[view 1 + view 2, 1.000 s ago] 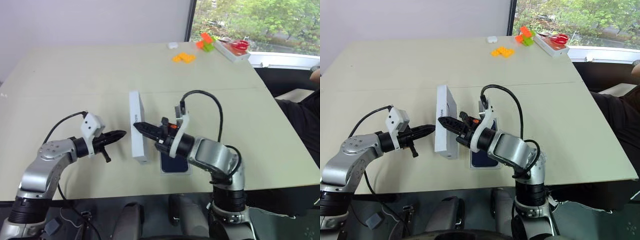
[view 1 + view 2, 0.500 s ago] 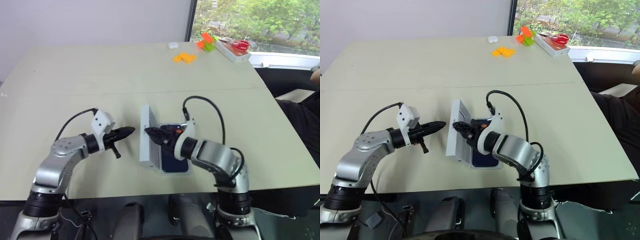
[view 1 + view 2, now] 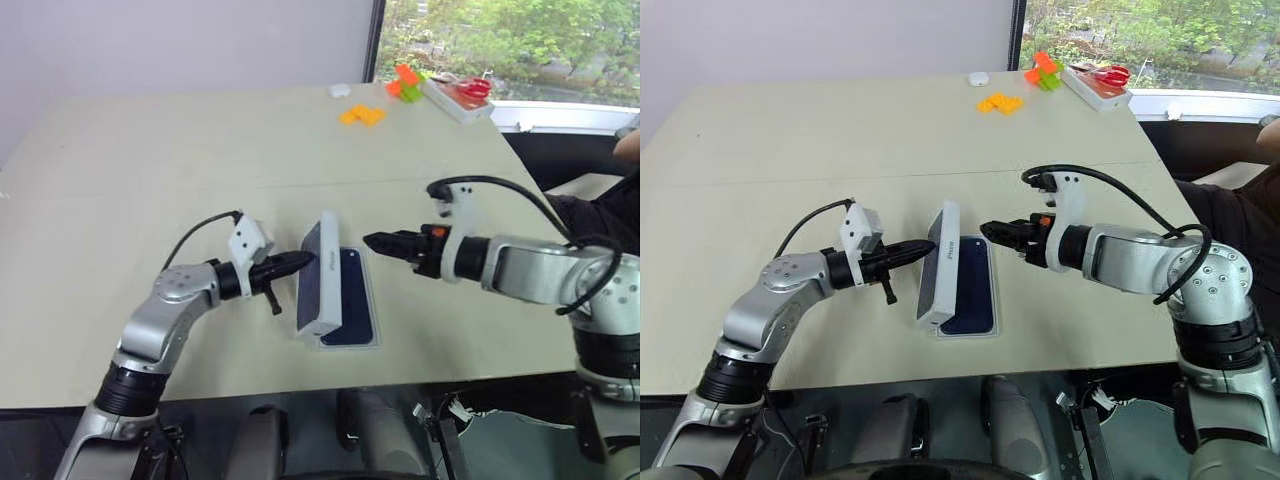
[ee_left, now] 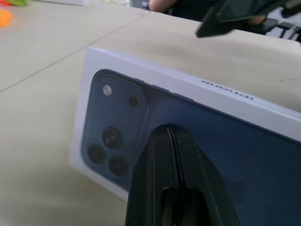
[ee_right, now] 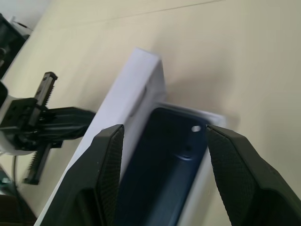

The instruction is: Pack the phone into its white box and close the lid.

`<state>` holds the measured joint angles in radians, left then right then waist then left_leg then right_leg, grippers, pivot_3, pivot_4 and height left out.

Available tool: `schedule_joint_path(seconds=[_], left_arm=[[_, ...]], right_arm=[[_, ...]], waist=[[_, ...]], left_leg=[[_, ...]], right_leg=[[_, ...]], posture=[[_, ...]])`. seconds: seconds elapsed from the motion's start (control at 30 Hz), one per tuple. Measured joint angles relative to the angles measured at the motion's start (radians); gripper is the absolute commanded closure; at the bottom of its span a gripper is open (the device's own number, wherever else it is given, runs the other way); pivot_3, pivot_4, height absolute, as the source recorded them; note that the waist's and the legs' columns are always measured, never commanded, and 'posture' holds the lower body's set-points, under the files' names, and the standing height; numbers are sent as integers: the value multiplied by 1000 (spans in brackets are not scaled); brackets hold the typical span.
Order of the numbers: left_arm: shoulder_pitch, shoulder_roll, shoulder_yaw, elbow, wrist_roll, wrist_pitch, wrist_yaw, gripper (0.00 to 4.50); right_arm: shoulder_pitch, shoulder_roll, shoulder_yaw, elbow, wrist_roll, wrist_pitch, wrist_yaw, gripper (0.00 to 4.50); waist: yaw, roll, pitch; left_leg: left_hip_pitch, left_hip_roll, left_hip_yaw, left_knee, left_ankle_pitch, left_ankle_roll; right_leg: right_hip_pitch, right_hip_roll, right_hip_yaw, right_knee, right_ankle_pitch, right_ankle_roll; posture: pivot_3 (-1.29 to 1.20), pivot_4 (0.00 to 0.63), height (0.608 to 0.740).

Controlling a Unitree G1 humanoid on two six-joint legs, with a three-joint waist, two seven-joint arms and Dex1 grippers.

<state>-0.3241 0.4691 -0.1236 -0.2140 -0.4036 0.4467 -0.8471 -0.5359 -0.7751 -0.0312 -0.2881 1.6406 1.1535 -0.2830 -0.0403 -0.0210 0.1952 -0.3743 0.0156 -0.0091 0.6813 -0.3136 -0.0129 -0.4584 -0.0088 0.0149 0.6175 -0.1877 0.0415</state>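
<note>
On the beige surface [image 3: 150, 160], closed left gripper [image 3: 308, 259] props the tilted lid [image 3: 320, 278] over the boxed phone [image 3: 352, 305]; right gripper [image 3: 370, 241] gapes empty.

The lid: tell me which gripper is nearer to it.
Left. The left gripper, fingers shut, has its tip against the printed outer face of the lid, which stands tilted over the phone. The right gripper, fingers open, hangs apart on the other side.

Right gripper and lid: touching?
Apart. The left eye view shows bare table between the open right gripper and the tilted lid, which leans over the phone.
</note>
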Motion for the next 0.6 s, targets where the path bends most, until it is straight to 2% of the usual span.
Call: schedule_joint_path(seconds=[0.13,0.23,0.3,0.43,0.47,0.5,0.6], left_arm=[[-7,-9,-74,-6,9,4,-23,4500],[-18,-14,-86,-6,10,12,-16,4500],[-28,-22,-60,-20,-18,55,8,4500],[-44,-17,78,-60,-109,166,82,4500],[-44,-11,130,-65,-142,216,115,4500],[-43,-2,164,-64,-162,253,138,4500],[-13,55,225,-65,-174,319,180,4500]], right_arm=[[-11,-71,49,20,-243,-1,172,1657],[-22,-96,97,11,-393,-14,285,1657],[-22,-109,122,-6,-477,-25,355,1657],[-22,-111,147,-53,-601,-50,465,1657],[-21,-112,150,-68,-643,-58,496,2178],[-19,-112,152,-77,-669,-65,515,2500],[-13,-112,172,-103,-737,-79,574,3949]], waist=[[2,0,0],[2,0,0],[4,0,0],[-1,0,0],[-1,0,0],[-1,0,0],[-2,0,0]], left_leg=[[1,-1,2,1,0,0],[1,-1,3,1,0,1],[1,-1,3,1,0,1],[1,-1,3,1,0,1],[1,-1,3,1,0,1],[2,-1,3,1,0,1],[2,-1,3,1,0,1]], right_leg=[[-2,-1,2,-1,0,0],[-2,-1,3,-1,0,0],[-4,-1,3,-1,0,0],[-4,0,3,0,1,1],[-4,0,2,0,1,1],[-4,0,2,0,1,1],[-4,0,2,0,1,1]], posture=[[0,150,726],[0,150,726],[0,150,726],[0,150,726],[0,150,726],[0,150,726],[0,150,726]])
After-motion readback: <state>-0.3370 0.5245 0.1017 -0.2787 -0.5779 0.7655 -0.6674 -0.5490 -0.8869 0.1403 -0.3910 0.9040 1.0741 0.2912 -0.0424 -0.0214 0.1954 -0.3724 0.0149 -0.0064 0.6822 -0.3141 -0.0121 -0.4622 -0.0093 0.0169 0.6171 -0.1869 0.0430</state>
